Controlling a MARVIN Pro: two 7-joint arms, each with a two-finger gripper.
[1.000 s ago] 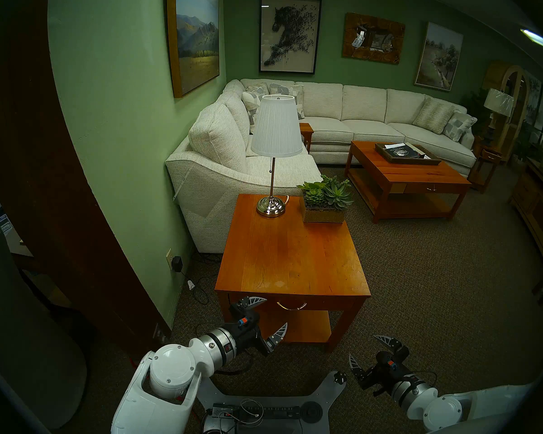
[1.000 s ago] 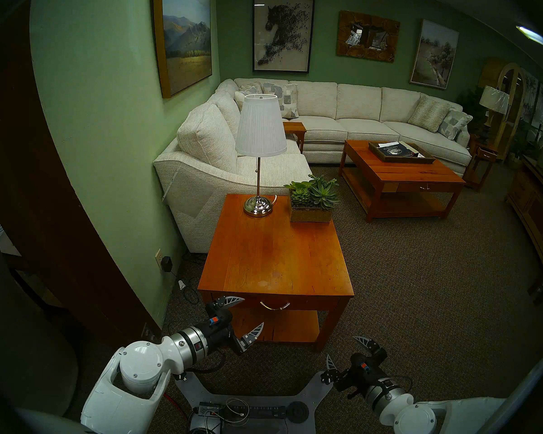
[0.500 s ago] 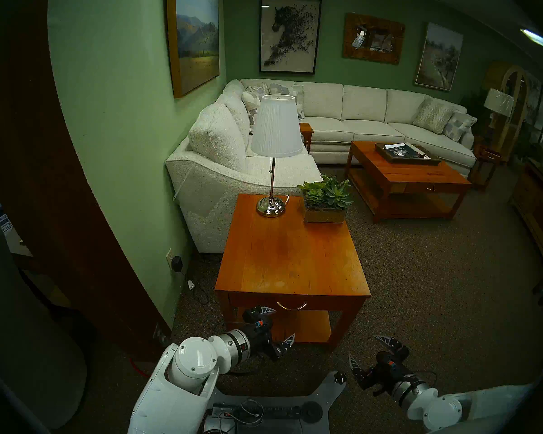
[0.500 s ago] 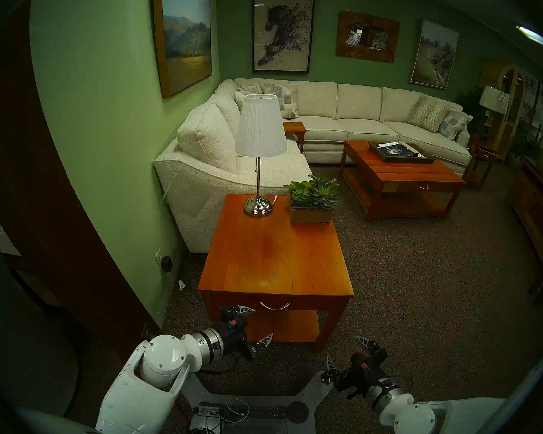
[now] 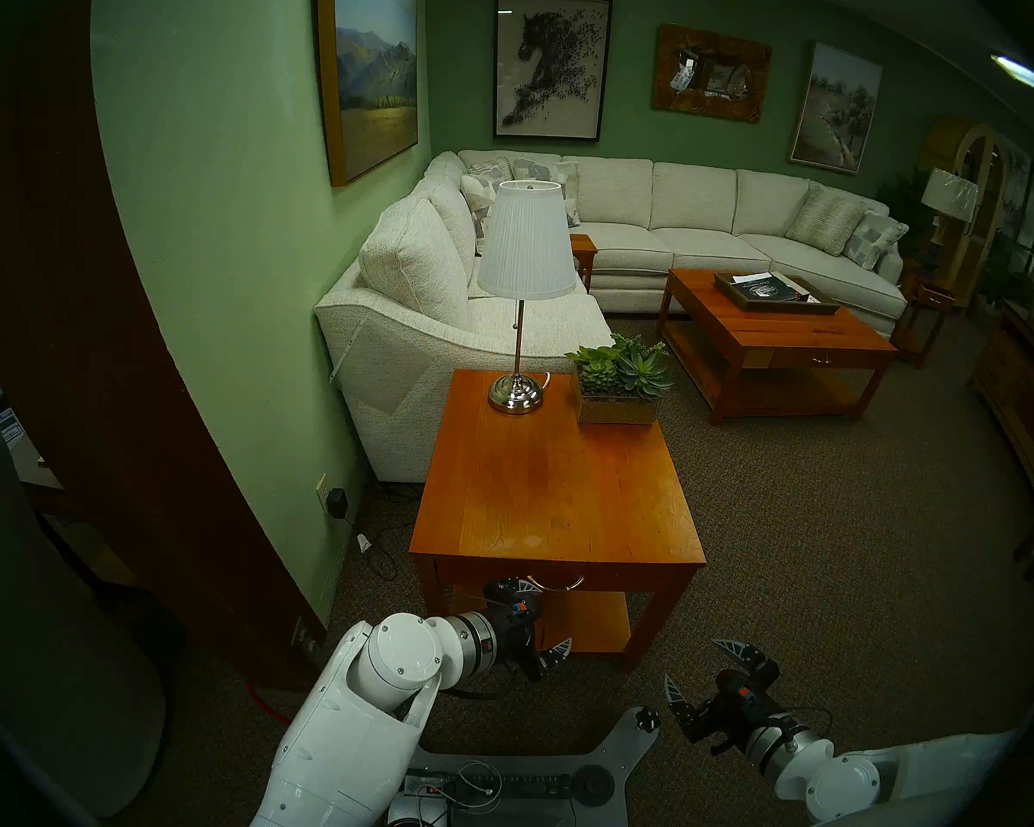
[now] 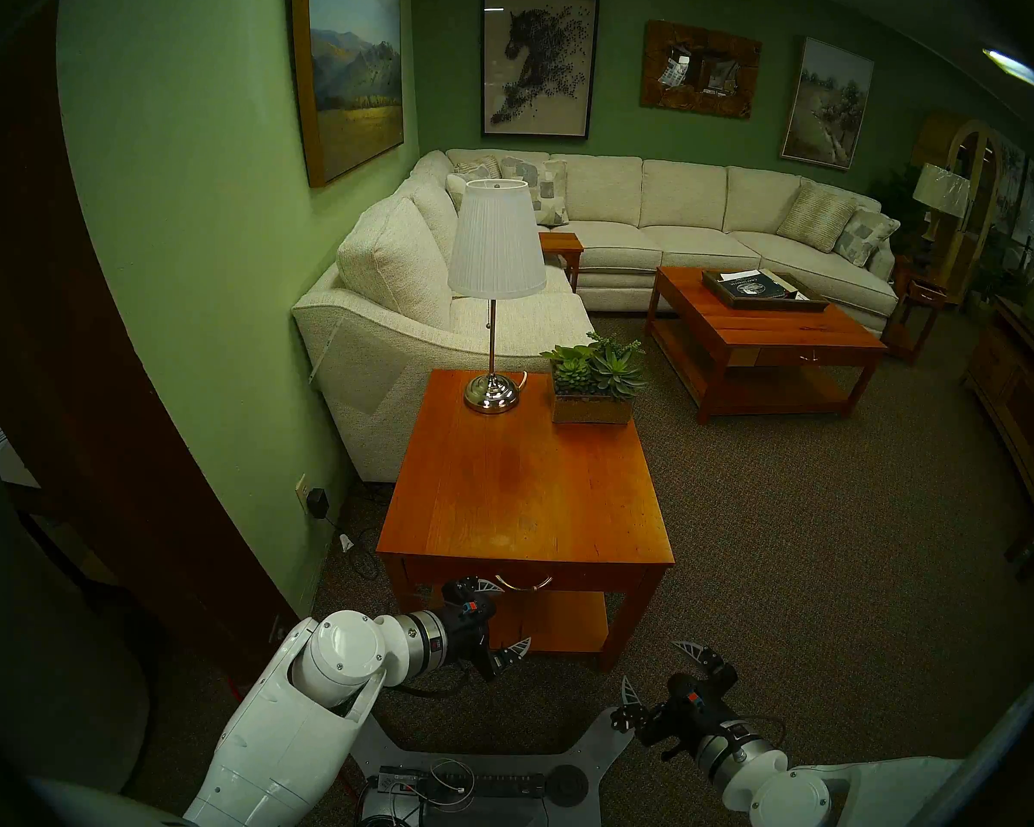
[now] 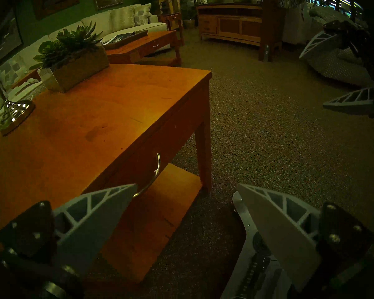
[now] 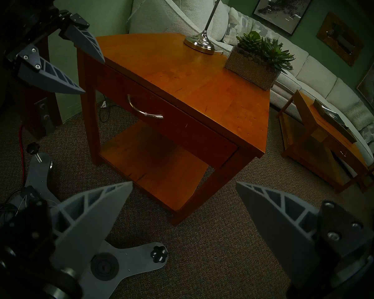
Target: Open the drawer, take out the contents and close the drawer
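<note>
- My left gripper — fingers spread, grasping nothing — sits just beside the closed drawer's silver handle.
- My right gripper hangs released, well apart.

You cannot see inside the drawer — its front sits flush in the end table, so whatever it holds is hidden. In the left wrist view the near end of the bail handle disappears behind one grey fingertip, and contact there cannot be judged. The lamp is cut off at that view's edge — only its chrome base and part of its stem show. The book in the coffee table's tray is too small to read.
</note>
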